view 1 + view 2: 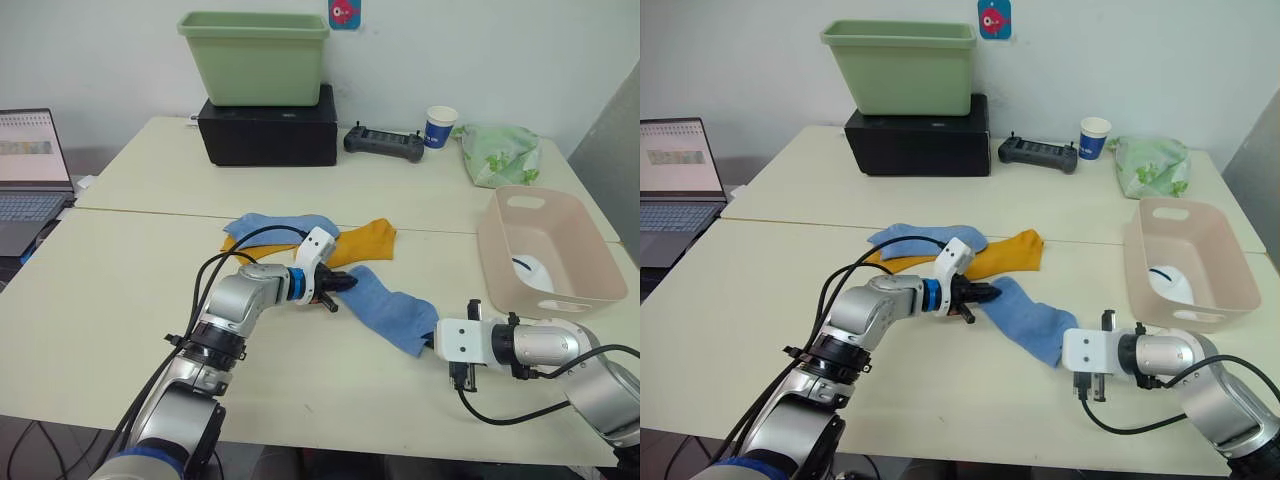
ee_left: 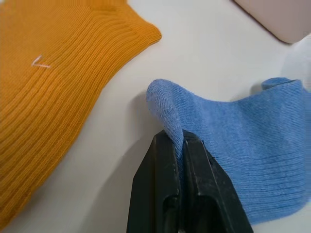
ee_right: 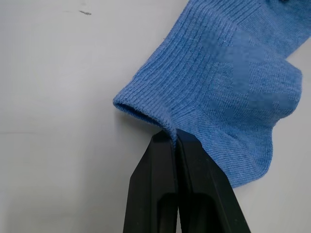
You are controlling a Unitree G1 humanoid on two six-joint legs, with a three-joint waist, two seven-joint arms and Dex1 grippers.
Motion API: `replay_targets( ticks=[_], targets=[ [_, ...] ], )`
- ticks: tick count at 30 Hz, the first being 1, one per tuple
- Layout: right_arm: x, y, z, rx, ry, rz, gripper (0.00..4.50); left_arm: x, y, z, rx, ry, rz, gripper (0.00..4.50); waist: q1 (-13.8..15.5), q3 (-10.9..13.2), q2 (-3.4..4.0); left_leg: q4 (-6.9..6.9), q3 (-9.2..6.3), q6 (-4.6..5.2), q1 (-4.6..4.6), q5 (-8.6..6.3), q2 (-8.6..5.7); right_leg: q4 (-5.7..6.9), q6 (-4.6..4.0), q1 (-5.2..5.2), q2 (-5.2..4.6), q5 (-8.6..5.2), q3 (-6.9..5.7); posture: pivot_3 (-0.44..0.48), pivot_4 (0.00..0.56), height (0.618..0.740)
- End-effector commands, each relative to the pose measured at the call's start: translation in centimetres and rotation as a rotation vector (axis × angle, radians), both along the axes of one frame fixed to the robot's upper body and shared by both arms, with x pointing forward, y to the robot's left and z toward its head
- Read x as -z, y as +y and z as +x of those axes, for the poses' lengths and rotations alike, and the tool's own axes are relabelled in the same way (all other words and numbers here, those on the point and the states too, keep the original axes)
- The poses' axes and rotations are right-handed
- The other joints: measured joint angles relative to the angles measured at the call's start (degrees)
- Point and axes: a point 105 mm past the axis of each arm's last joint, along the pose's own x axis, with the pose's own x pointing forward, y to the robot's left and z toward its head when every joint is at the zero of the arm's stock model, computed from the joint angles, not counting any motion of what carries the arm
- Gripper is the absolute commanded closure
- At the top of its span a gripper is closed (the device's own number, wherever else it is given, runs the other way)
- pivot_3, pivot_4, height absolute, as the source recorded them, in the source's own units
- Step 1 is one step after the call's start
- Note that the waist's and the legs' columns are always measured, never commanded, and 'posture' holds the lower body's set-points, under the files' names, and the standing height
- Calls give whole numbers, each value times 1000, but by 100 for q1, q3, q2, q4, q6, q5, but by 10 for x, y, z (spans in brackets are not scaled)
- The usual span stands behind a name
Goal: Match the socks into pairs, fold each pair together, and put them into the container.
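Surface: pale cream, two tabletops butted, seam running across the middle. Plain white wall behind, with a small red-and-blue sticker. Back of the surface: black box carrying a light green tub; black handheld controller; blue-and-white paper cup; green-patterned cloth bundle. Open laptop at far left. Lighting even, soft shadows.

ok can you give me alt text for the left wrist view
The left gripper has its black jaws shut on a raised fold at one end of a light blue sock lying on the pale table. A ribbed mustard orange sock lies apart from it, and a corner of the pink container shows beyond.
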Motion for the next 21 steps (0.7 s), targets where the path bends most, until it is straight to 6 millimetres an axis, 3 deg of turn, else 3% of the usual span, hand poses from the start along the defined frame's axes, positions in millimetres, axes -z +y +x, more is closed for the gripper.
replay_targets(
  ticks=[1,7,10,17,21],
  targets=[
    [-26,9,15,-102,-193,38,4500,-27,25,-8,-80,-56,-77,4449,-34,1,0,0,2,0,2,0,0,2,0,0,0,0,3,0,150,696],
    [-32,33,22,-248,-220,99,4500,-26,73,-44,-240,-20,-104,4449,-37,1,1,-5,-4,0,11,0,7,6,0,2,3,0,1,0,150,696],
    [-29,44,23,-302,-203,118,4500,-28,82,-65,-278,14,-186,4449,8,2,-2,-3,-13,0,11,0,6,6,0,4,-7,0,2,0,150,696],
    [-16,58,18,-433,-153,96,4500,3,102,-106,-490,82,-216,4449,13,3,-3,-1,-36,5,25,-4,3,-10,1,34,-24,-1,-7,0,150,696],
    [-7,56,19,-419,-112,80,4500,20,94,-117,-518,109,-198,4449,13,3,-3,-4,-44,19,42,-13,-3,-6,0,48,-24,-1,-7,0,150,696]
  ],
)
